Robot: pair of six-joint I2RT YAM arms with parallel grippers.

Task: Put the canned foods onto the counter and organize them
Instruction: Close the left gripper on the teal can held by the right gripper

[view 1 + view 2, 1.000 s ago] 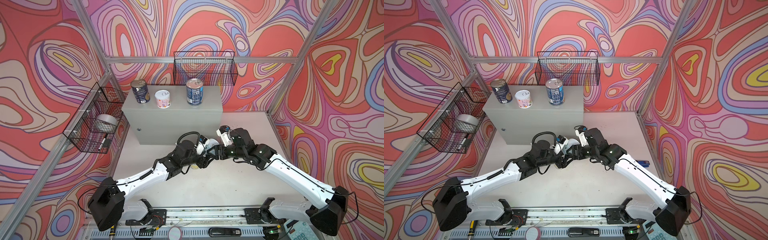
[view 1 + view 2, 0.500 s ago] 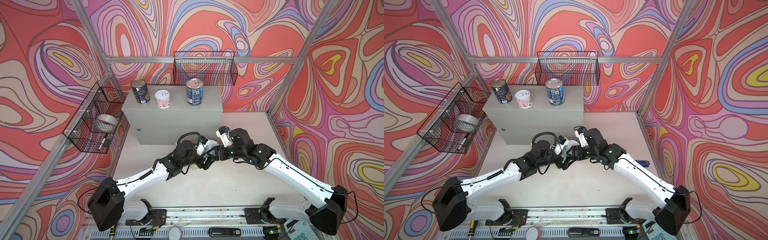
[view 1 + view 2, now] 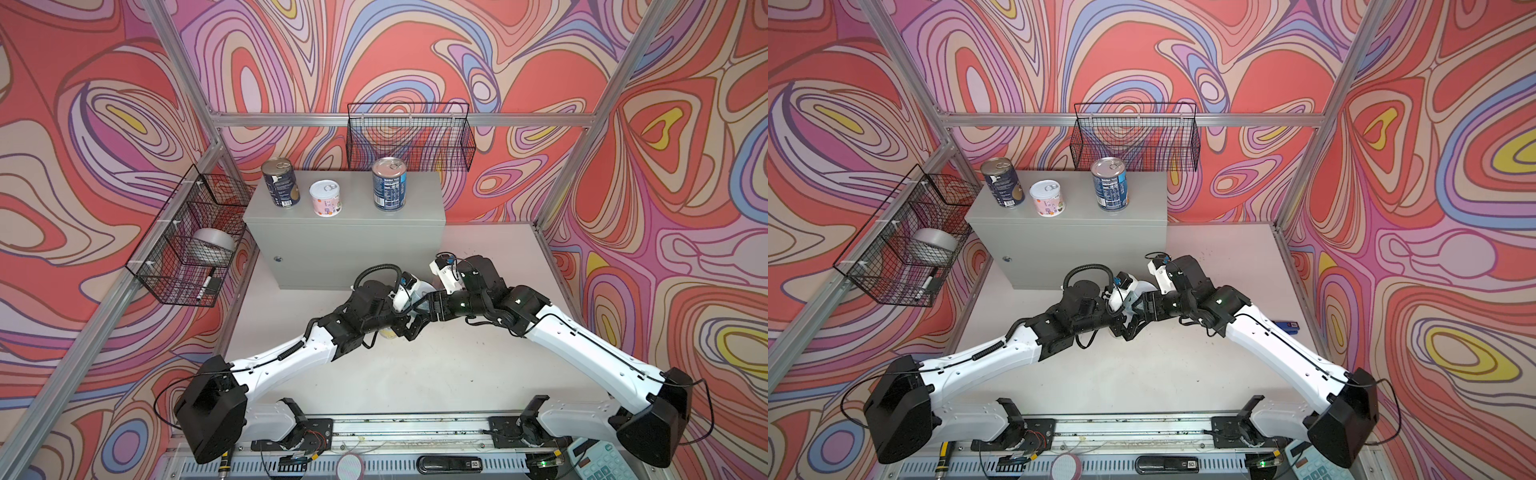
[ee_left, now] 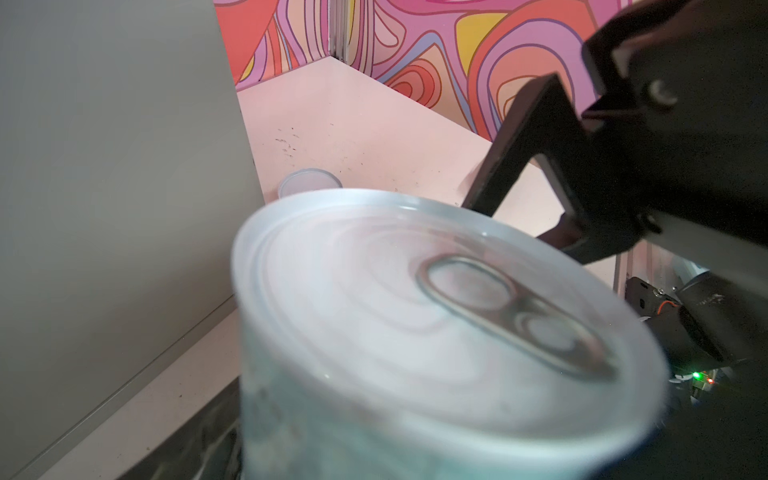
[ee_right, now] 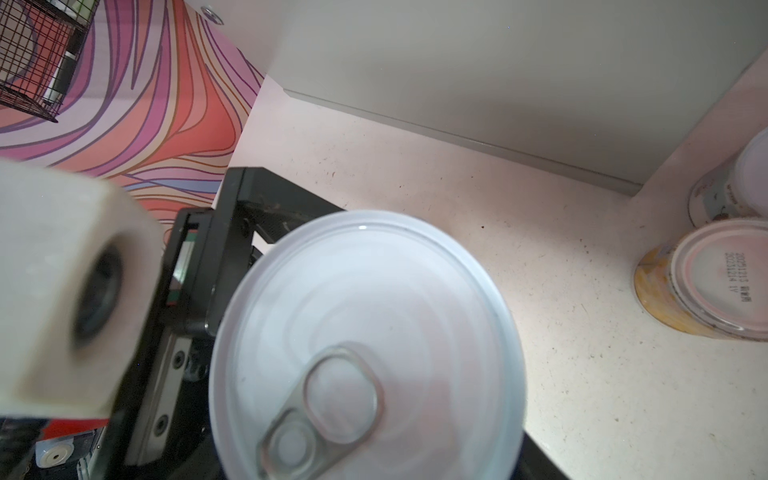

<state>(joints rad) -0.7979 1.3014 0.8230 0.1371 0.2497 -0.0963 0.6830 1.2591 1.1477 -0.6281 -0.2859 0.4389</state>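
Both arms meet low over the desk (image 3: 415,374), just in front of the grey cabinet (image 3: 345,249). The right end effector (image 3: 419,305) is clamped on a short can (image 5: 365,316) with a pale bluish side, pull-tab end up. It is held off the desk, close to the cabinet's front face. The left end effector (image 3: 409,328) sits right against the same can with its fingers spread apart. In the right wrist view one black finger (image 5: 286,203) stands beside the rim, not pressing it. On the cabinet top we count three upright cans in a row: a tall dark blue can (image 3: 280,183) at the left end, a short pink can (image 3: 325,198) next to it, and a second tall blue can (image 3: 388,184) further right. On the desk by the cabinet's corner a yellow can (image 5: 706,282) shows its date-stamped end. Another short can (image 5: 731,187) stands just behind it; label colour unclear. A tape roll (image 3: 212,245) lies in the wire basket (image 3: 166,266) on the left wall.
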